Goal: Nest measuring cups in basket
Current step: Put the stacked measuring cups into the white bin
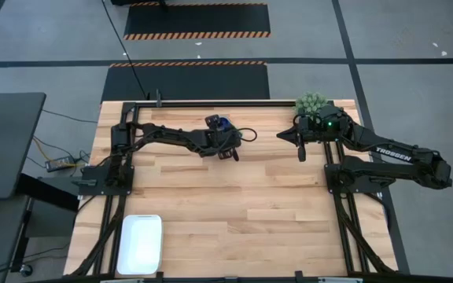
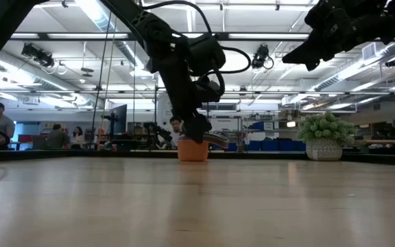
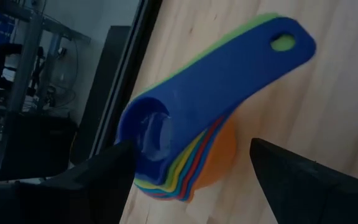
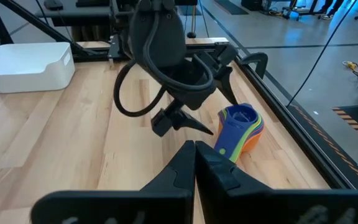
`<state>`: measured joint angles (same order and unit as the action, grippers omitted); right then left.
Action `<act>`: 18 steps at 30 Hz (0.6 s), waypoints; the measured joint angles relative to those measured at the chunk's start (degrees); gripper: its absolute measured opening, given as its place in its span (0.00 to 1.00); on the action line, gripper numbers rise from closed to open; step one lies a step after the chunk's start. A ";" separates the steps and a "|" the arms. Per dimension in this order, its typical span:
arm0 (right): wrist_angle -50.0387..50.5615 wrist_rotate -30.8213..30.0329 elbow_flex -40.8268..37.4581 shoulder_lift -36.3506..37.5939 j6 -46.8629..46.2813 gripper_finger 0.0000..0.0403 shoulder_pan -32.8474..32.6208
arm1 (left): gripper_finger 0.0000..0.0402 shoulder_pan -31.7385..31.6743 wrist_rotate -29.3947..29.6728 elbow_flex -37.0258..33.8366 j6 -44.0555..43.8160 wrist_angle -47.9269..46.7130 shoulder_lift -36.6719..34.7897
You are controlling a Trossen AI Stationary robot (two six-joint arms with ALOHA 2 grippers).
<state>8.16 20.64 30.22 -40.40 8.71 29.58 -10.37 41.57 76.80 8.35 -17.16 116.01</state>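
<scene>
High view: left gripper, jaws spread, is hanging over the nested measuring cups near the table's far edge, while right gripper, clenched, is waiting nearby.

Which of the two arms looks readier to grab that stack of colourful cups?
The left. Its pincer is open with a finger either side of the measuring cups, while the right pincer is shut and farther off.
</scene>
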 joint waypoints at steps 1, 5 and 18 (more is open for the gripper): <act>0.00 0.00 0.00 0.00 0.00 0.04 0.02 | 0.79 0.00 0.00 -0.36 0.07 0.50 0.00; 0.00 0.01 0.00 0.00 0.00 0.04 0.00 | 0.79 -0.49 -0.24 -0.42 0.08 0.97 -0.02; 0.00 0.00 0.00 0.00 0.00 0.04 0.00 | 0.79 -4.03 -6.53 -0.42 -1.17 1.61 -0.04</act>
<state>8.17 20.64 30.22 -40.40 8.71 29.58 -14.40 35.04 76.38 7.18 -15.56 115.96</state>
